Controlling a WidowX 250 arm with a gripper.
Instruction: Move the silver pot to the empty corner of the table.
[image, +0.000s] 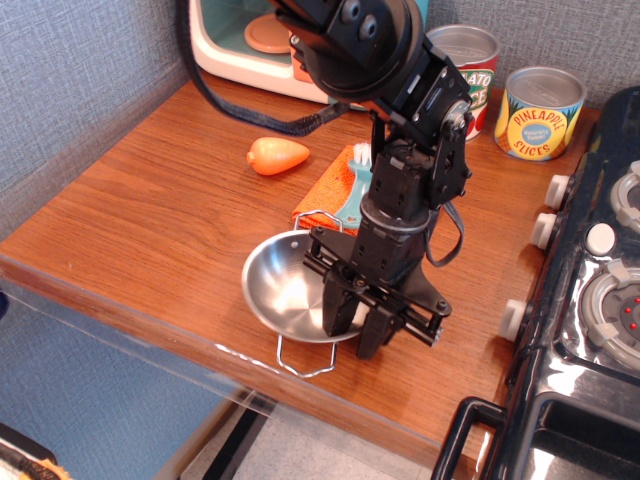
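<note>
The silver pot (285, 290) is a shiny shallow steel bowl with two wire loop handles, near the table's front edge. My gripper (352, 322) stands over its right rim, with the fingers closed on that rim, one inside the bowl and one outside. The pot is tilted, its right side raised off the wood. The bare wood-grain corner (80, 245) lies at the front left of the table.
An orange cloth (330, 190) with a teal utensil lies behind the pot, partly hidden by my arm. An orange toy pepper (277, 154) sits further back. Two labelled cans (538, 112) stand at the back right. A toy stove (590, 300) is on the right, a toy microwave (260, 45) at the back.
</note>
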